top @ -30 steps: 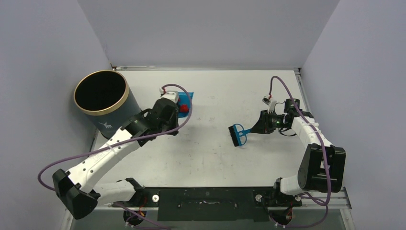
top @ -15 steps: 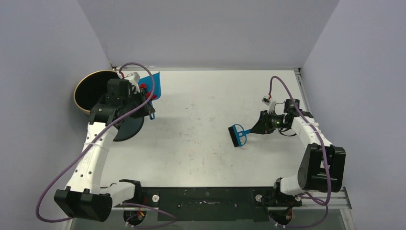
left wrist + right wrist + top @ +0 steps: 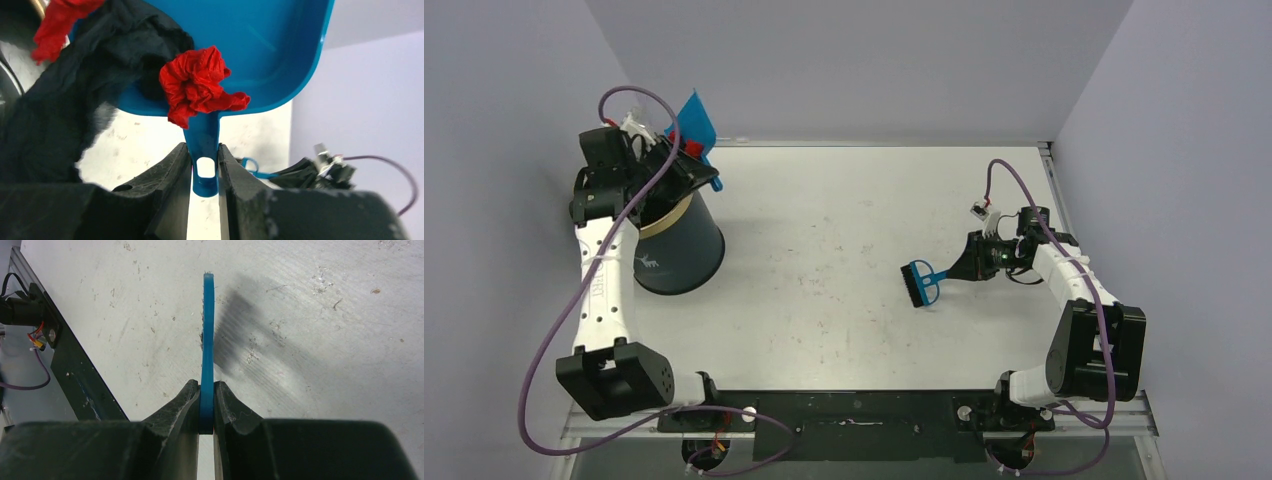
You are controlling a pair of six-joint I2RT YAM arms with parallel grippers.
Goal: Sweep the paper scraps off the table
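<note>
Fingers [image 3: 172,167] of the left gripper [image 3: 205,157] pinched the handle of the blue dustpan [image 3: 260,50] at upper left, above the dark bin [image 3: 679,255]. Red and black paper scraps [image 3: 197,85] lay in it, perhaps spilling over. The right gripper [image 3: 206,390] clamped the brush [image 3: 207,330] right of centre over the table [image 3: 824,310].

— How many scraps can you count?
— You'll find two red paper scraps [image 3: 200,85] and one black scrap [image 3: 75,100].
— And the rest?
— For you: one blue dustpan [image 3: 260,50], one brush [image 3: 919,282], one dark bin [image 3: 679,255], one table [image 3: 844,330].
</note>
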